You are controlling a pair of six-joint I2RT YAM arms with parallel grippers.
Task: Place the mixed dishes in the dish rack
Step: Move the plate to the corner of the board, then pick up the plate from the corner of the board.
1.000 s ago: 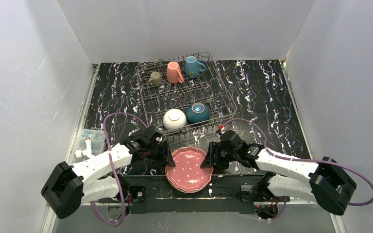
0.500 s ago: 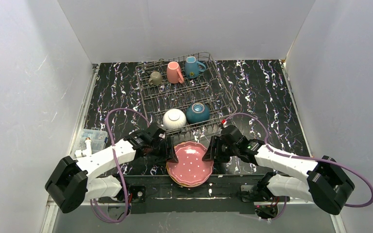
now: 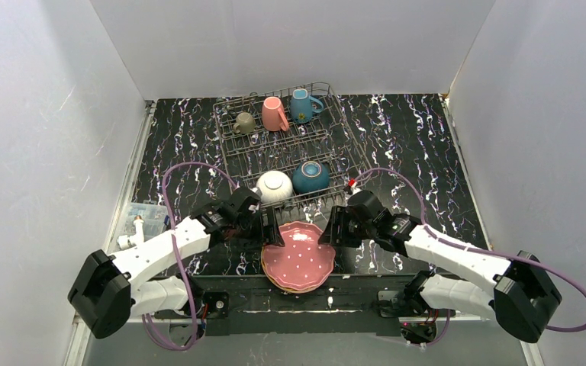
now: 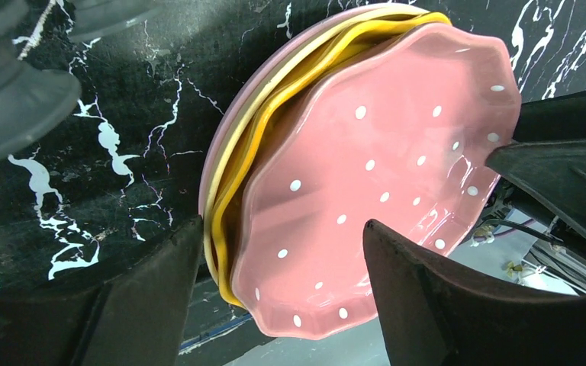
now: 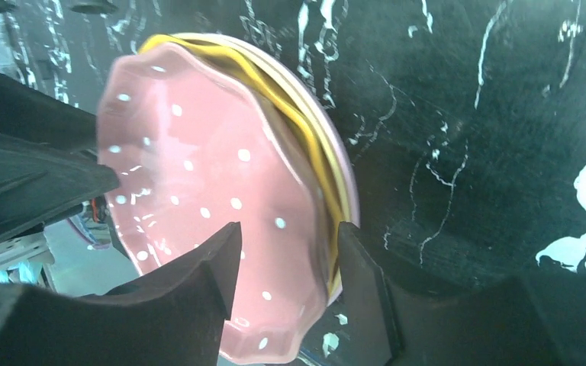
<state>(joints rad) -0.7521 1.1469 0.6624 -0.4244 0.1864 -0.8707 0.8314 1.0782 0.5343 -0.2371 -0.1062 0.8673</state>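
Black marbled bench [image 3: 412, 145]. Near edge: pink plate [image 3: 299, 258] lies tilted on a yellow plate [image 4: 253, 126]. Left hand [image 3: 272, 235] is spread wide, straddling its rim. Right hand [image 3: 329, 233] sits narrower about the opposite rim, grip unclear. Beyond, the dish rack [image 3: 355, 156] holds white bowl [image 3: 274, 186], blue bowl [image 3: 310, 176] and mugs [image 3: 275, 113].

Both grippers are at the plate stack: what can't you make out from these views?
Right wrist view: whether the right gripper grips the pink white-dotted scalloped plate; the rim between its fingers is blurred.
Left wrist view: whether the left gripper touches that plate; its fingers overlap the contact.
All views: how many plates lie under the yellow plate; upper plates cover them.
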